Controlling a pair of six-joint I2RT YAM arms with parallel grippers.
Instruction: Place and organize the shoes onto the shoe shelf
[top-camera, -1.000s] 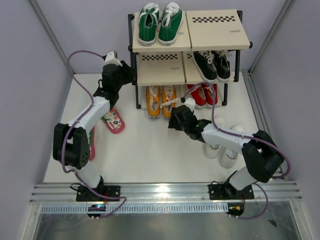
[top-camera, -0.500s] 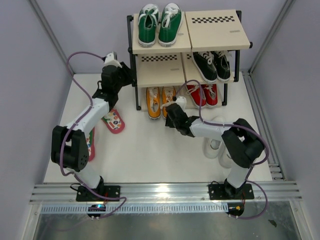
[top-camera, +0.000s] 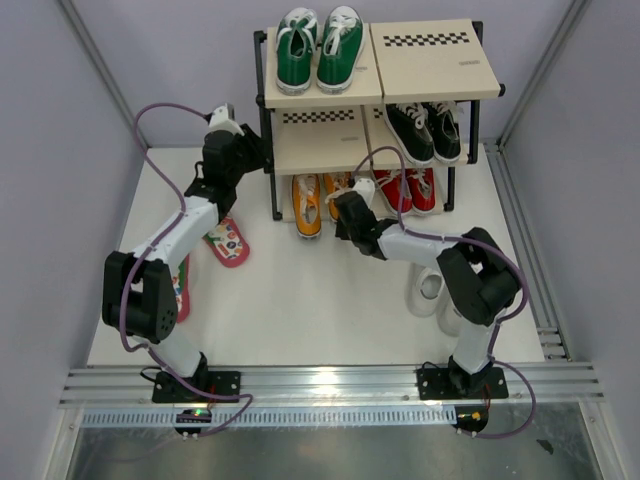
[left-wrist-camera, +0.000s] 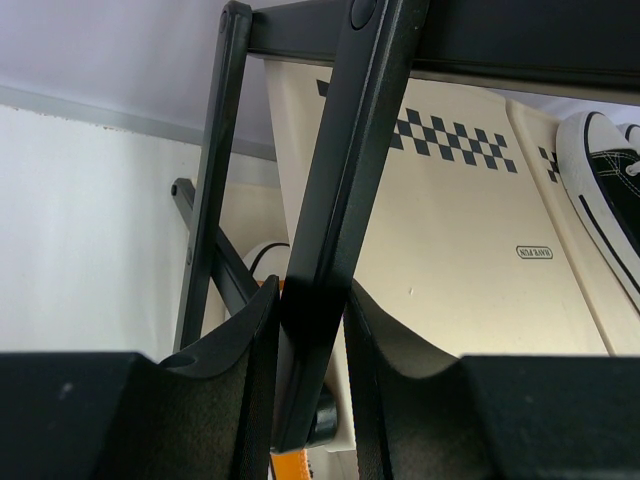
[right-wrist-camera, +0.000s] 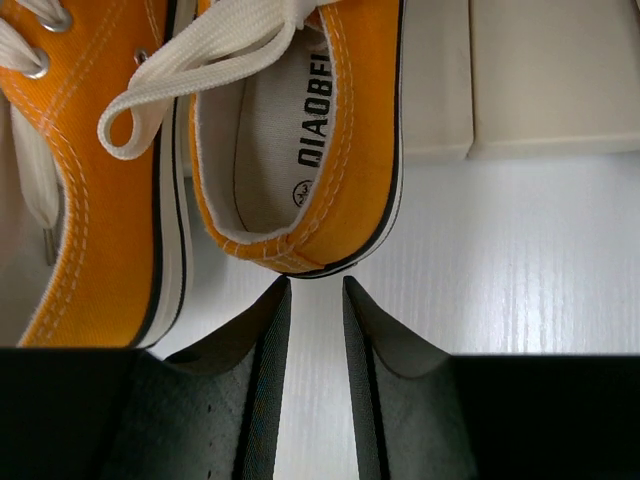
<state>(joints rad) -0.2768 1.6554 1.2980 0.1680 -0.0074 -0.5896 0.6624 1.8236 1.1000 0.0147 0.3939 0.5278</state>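
We see the shoe shelf standing at the far side of the white table. The left gripper is clamped on its front left post, one black finger on each side of the metal bar, about level with the middle tier. The right gripper sits low in front of the bottom tier's left bay. Its fingers are a narrow gap apart, with only bare table between them, so it holds nothing. The tips lie just behind the heel of the right shoe of the orange canvas sneakers; we cannot tell whether they touch it. That pair lies side by side in the bottom left bay, toes under the middle board and heels towards the arms, with the left shoe's heel reaching nearer to us than the right's. The pink flip-flops lie on the table left of the shelf, one beside the left forearm with its dotted insole up, the other nearer the elbow and partly hidden. The white sneakers rest on the table to the right, partly covered by the right arm. Also on the shelf are green sneakers on the top left board, black sneakers on the middle right, and red sneakers on the bottom right.
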